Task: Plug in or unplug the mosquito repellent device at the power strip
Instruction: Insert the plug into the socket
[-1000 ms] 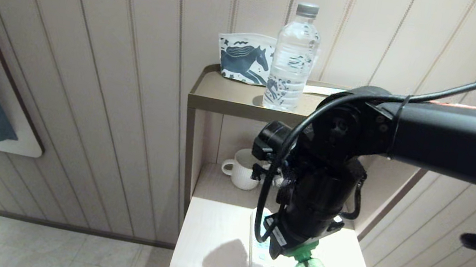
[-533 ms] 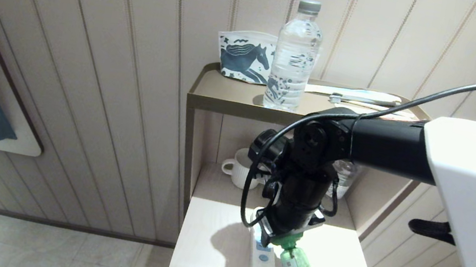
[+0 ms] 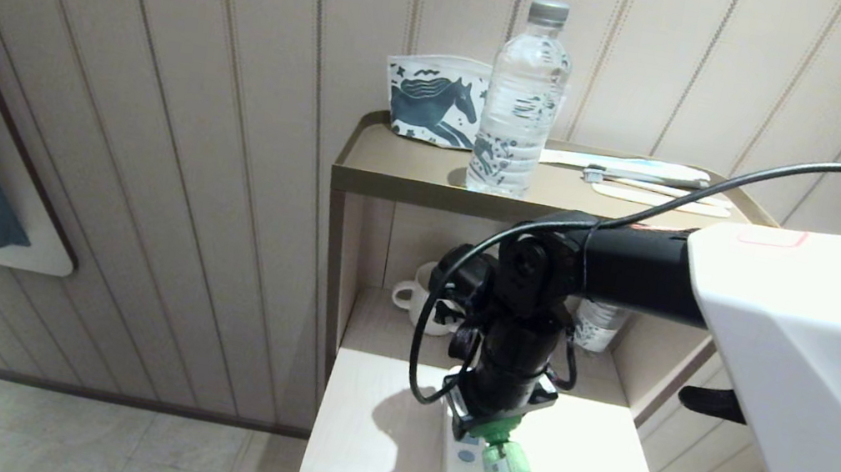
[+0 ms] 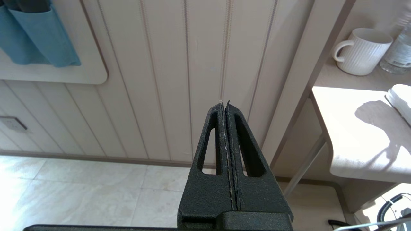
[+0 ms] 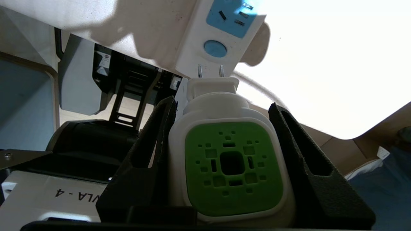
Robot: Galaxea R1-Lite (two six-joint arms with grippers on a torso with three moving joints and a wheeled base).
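While the right claw (image 5: 221, 160) clamped the mosquito repellent device (image 5: 232, 166) by its white sides, its two prongs pointed toward the power strip (image 3: 461, 445), not inserted. The strip's long axis ran away from the robot along the pale surface (image 3: 370, 448). The left claw (image 4: 227, 128) was pressed together, empty, beside the wall.

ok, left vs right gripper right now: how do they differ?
Left gripper: fingers pressed together, holding nothing, hanging off to the side of the white table, facing the wall panelling. Right gripper: jaws spread around the mosquito repellent device, clamped on its white body, prongs bare and pointing at the power strip, not inserted. In the head view only the right arm shows, above the strip. Shared: same black textured fingers.
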